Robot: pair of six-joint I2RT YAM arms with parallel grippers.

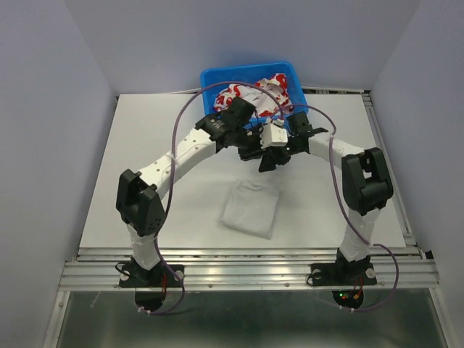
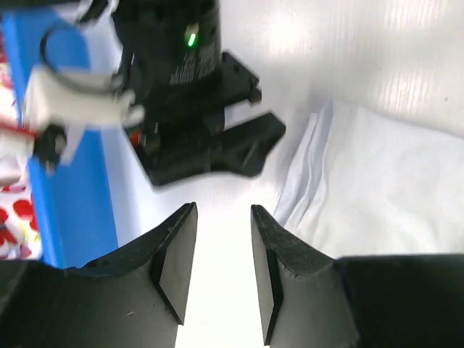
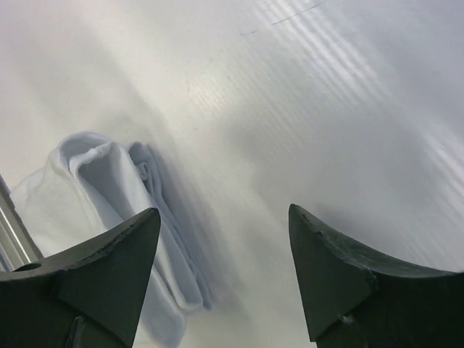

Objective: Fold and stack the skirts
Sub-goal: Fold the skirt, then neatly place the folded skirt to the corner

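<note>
The plain white skirt (image 1: 250, 209) lies folded on the table in front of both arms. It also shows in the left wrist view as the white skirt (image 2: 384, 188) and in the right wrist view as the white skirt (image 3: 87, 188). The red-blotched skirt (image 1: 254, 96) lies bunched in the blue tub (image 1: 217, 78). My left gripper (image 1: 250, 148) hovers between tub and white skirt; the left gripper (image 2: 222, 210) is open over bare table with nothing in it. My right gripper (image 1: 268, 161) hangs close beside it; the right gripper (image 3: 225, 214) is wide open and holds nothing.
The blue tub (image 2: 72, 203) stands at the table's back edge, just behind the two wrists. The right arm's wrist (image 2: 181, 87) sits close in front of my left fingers. White table surface (image 1: 145, 159) stretches to the left and right of the folded skirt.
</note>
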